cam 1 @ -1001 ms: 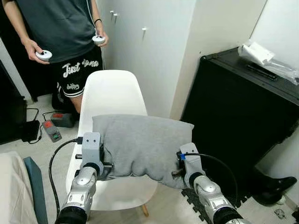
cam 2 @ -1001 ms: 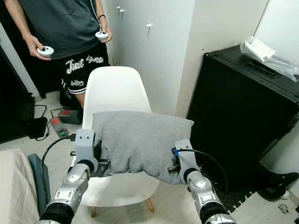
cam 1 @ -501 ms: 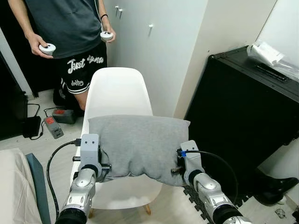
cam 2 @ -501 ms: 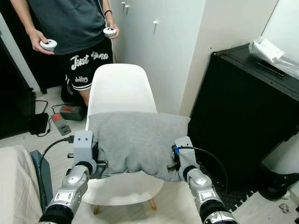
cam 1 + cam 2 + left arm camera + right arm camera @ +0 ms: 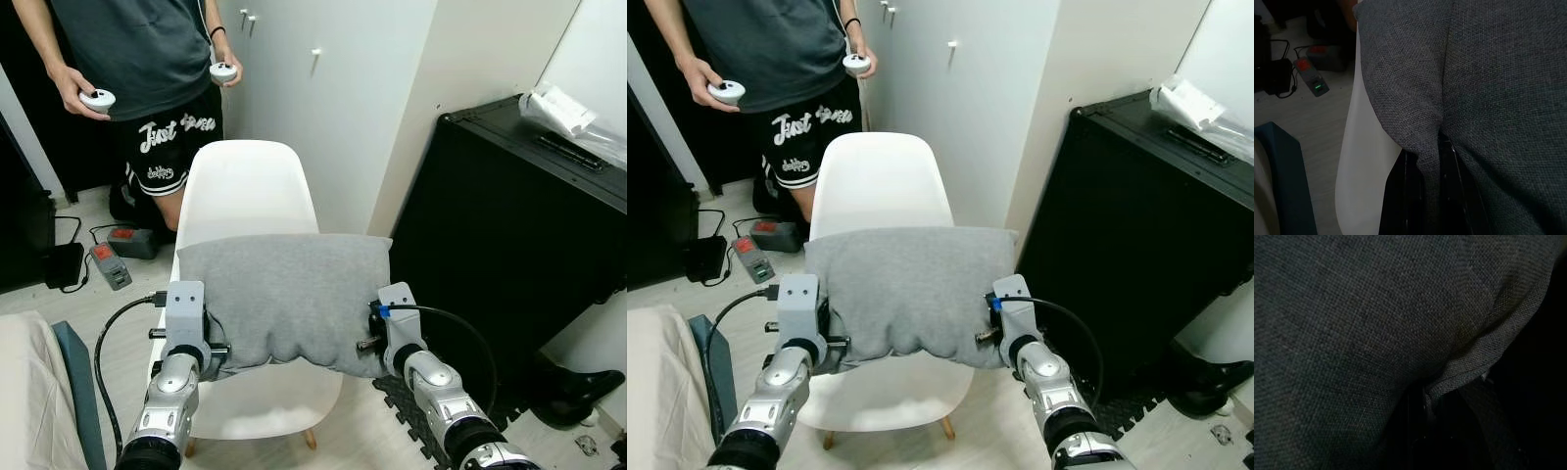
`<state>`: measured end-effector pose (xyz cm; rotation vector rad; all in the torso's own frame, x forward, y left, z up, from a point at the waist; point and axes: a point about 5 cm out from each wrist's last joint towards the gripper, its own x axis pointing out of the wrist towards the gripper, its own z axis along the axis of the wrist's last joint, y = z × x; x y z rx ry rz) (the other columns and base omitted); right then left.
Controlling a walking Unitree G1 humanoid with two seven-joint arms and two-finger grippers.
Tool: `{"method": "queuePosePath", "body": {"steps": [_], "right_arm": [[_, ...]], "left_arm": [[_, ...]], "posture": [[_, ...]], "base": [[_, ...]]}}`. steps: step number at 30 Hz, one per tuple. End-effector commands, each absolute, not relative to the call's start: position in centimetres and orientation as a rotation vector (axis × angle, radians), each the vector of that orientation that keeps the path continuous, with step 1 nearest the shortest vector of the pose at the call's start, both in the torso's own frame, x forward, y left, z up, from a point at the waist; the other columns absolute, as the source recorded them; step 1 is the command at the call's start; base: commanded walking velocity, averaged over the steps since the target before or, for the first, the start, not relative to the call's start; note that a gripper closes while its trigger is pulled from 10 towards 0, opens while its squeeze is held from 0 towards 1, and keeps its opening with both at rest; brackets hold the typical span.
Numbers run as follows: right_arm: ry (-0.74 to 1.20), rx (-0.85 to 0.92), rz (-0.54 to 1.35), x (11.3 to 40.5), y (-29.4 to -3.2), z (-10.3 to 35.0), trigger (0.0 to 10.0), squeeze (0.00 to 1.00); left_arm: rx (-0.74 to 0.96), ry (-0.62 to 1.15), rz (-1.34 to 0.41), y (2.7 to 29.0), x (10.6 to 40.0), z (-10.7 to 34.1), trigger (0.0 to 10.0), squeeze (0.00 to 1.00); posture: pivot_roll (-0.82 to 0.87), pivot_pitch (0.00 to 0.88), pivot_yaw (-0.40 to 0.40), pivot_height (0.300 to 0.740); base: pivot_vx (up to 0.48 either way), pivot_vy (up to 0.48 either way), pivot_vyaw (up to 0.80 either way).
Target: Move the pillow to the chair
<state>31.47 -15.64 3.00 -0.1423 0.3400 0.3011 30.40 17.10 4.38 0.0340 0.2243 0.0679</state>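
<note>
Currently, left eye view: grey pillow (image 5: 284, 299) held above the seat of the white chair (image 5: 243, 191), spanning between both arms. Left tool (image 5: 214, 354) grips the pillow's lower left corner; right tool (image 5: 364, 345) grips the lower right corner. Pillow hangs in front of the chair back, its top edge roughly level. A person (image 5: 137, 59) stands behind the chair holding a white controller in each hand. Black cabinet (image 5: 509, 235) to the right of the chair; power strip (image 5: 110, 266) on the floor to the left.

Right eye view: same arrangement; pillow covers the lower part of the chair back.

Left wrist view: black fingers (image 5: 1405, 196) closed on a fold of pillow fabric pinched between them; white chair edge just beside, floor beyond.

Right wrist view: dark; a pillow seam fold (image 5: 1459, 377) runs into the tool, fingers clamped on it
</note>
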Motion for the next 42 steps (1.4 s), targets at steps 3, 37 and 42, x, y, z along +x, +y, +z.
{"method": "queuePosePath", "body": {"steps": [3,37,42], "right_arm": [[0.298,-0.146,0.327,31.78,-15.09,3.56,10.0,0.0],[0.299,-0.136,0.33,31.61,-14.85,3.39,10.0,0.0],[0.302,-0.134,0.337,31.58,-14.77,3.34,10.0,0.0]], "left_arm": [[0.043,0.188,0.043,16.51,30.82,5.03,10.0,0.0],[0.044,0.195,0.033,16.26,30.95,4.94,10.0,0.0],[0.042,0.194,0.034,16.12,30.92,4.92,10.0,0.0]], "posture": [[-0.04,0.062,-0.052,0.731],[-0.04,0.051,-0.052,0.698],[-0.04,0.044,-0.057,0.698]], "base": [[0.0,0.0,0.0],[0.0,0.0,0.0],[0.0,0.0,0.0]]}}
